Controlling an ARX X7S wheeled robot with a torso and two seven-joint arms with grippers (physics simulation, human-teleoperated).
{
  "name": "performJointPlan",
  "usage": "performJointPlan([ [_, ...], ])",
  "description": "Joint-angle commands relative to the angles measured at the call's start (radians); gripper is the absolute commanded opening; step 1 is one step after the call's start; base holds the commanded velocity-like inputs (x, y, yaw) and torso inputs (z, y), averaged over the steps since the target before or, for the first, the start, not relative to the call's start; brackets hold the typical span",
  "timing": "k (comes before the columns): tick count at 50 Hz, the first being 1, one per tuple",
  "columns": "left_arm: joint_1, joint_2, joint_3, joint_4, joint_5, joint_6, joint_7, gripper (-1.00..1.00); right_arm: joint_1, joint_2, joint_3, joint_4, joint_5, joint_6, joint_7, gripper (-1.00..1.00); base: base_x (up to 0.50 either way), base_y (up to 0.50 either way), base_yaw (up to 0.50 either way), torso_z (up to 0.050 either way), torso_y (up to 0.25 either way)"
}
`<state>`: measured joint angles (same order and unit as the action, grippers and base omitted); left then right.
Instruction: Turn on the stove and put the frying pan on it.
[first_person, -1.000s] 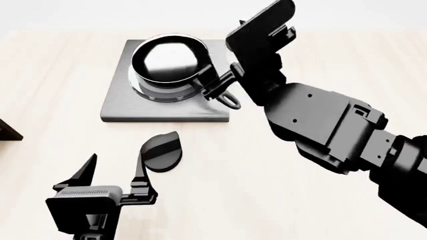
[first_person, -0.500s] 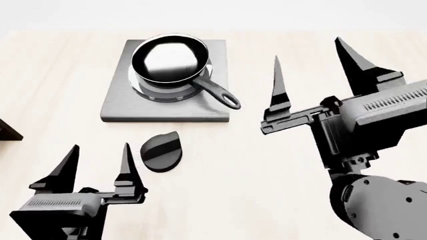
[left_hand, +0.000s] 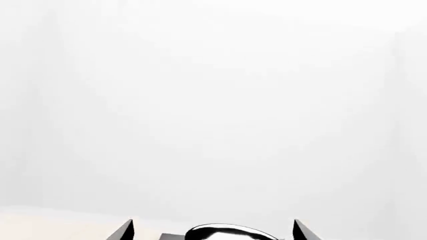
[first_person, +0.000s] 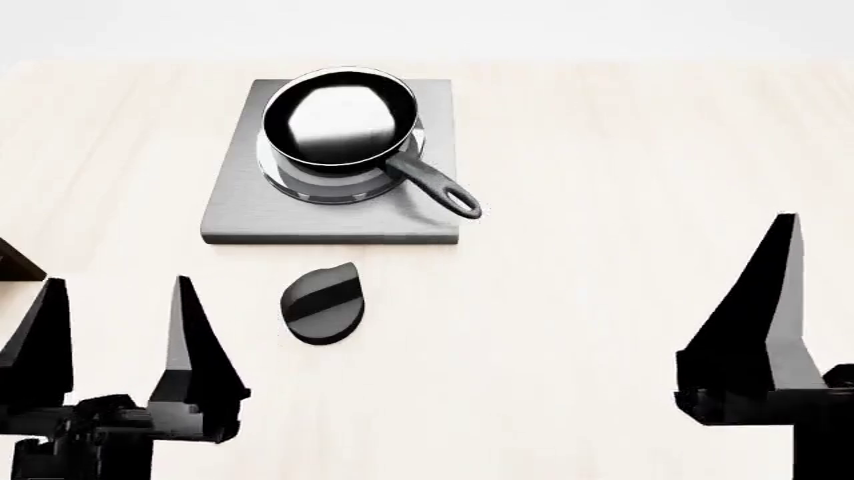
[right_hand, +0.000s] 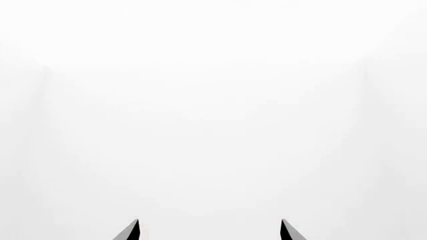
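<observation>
A: Item one, largest: counter (first_person: 627, 150), pale wood, carrying everything listed.

B: Item two?

A: Stove (first_person: 240, 215), flat grey square plate, round ringed burner. It sits toward the far left of the counter.

B: Item three?

A: Pan (first_person: 340, 122), small, round, black, glossy inside. It sits on the burner, handle pointing toward the near right and overhanging the stove's corner. Contents: nothing seen, only a bright reflection. In the left wrist view just its rim (left_hand: 227, 232) shows at the frame edge.

B: Item four?

A: Knob (first_person: 323, 303), black teardrop, flat on the counter just in front of the stove, apart from it. Whether it is turned to on, I cannot tell.

B: Claws?

A: Left claw (first_person: 114, 335), released, holding nothing, at the near left, beside the knob and not touching it. Right claw (right_hand: 207, 231), released as its own wrist view shows both tips spread; the head view shows only one finger (first_person: 767, 310) at the near right, well apart from the pan.

B: Status and handling note?

A: Judgement: the pan looks placed; the task reads as close to finished, pending the knob. If the knob needs a turn, the left claw is the nearer. Come down straight over it, close on its narrow sides, twist without dragging it. Keep both arms low and clear of the handle, since a nudge there would slide the pan off centre.
</observation>
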<state>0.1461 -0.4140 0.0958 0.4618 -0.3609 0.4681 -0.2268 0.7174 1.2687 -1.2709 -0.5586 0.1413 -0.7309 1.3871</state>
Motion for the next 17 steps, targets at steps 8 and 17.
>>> performJointPlan([
  [8, 0.065, 0.057, -0.095, 0.042, 0.026, 0.279, 0.006, 1.00, -0.801, -0.012, 0.889, -0.029, -0.278, -0.252, 0.179, 1.00, 0.00, 0.00, 0.00, 0.000, 0.000],
  [17, 0.072, 0.076, -0.119, 0.037, 0.025, 0.339, 0.002, 1.00, -1.004, -0.206, 1.198, -0.048, -0.358, -0.237, 0.168, 1.00, 0.00, 0.00, 0.00, 0.000, 0.000],
])
